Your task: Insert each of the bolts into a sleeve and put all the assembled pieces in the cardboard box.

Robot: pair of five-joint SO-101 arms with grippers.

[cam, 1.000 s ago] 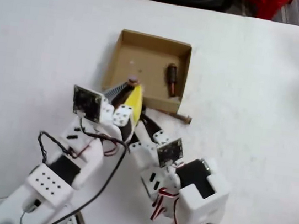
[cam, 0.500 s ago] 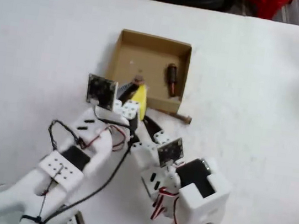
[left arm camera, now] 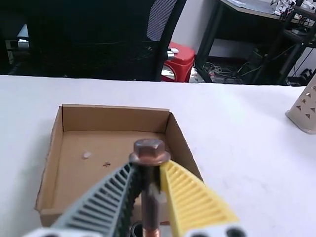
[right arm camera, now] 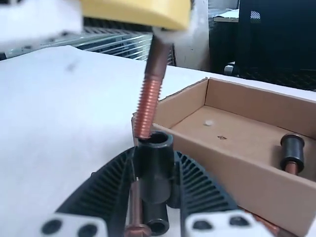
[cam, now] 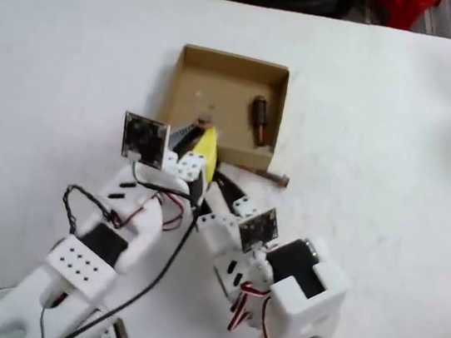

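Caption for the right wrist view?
Right gripper holds a black sleeve upright; copper bolt tip at its mouth, cardboard box behind.

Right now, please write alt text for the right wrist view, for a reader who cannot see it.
The right claw holds a black sleeve upright while a copper bolt, gripped from above by the left claw, points its threaded tip at the sleeve's mouth. Behind stands the open cardboard box with one assembled piece inside.

Whether the bolt (right arm camera: 149,94) tip is inside the sleeve (right arm camera: 154,168) cannot be told.
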